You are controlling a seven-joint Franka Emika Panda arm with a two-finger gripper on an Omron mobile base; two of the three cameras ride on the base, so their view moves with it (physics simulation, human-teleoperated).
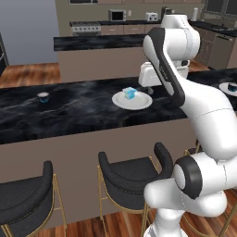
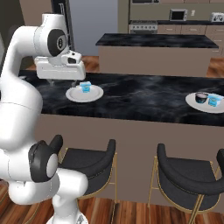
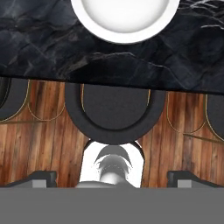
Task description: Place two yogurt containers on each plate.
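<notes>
Hanging high over the near edge of the counter (image 1: 83,111), the gripper (image 2: 61,80) has its jaws spread wide with nothing between them. In the hand view its two dark tips (image 3: 43,177) stand far apart at the bottom, looking straight down on a bar stool (image 3: 114,113). The bottom of a white plate (image 3: 120,26) lies just beyond the counter's edge at the top. That near plate (image 1: 143,102) sits on the dark marble almost under the hand and carries one light blue yogurt cup (image 1: 129,92), upright near its middle. It is therefore, by my reading, one cup short. Farther out to the robot's right, well apart, the far plate (image 2: 192,104) already holds a dark cup (image 2: 201,97) and a second light blue cup (image 2: 214,100), side by side, so it looks finished. The relation that matters lies the other way. A lone dark yogurt cup (image 1: 43,96) stands upright on bare counter well to the robot's left of the near plate, about as far back from the counter's edge. The coming move most likely calls for a long sideways swing to the left and then a descent. The cup is round and upright, with no long axis to line up with, so the jaws should be able to straddle it from above at any wrist turn.
</notes>
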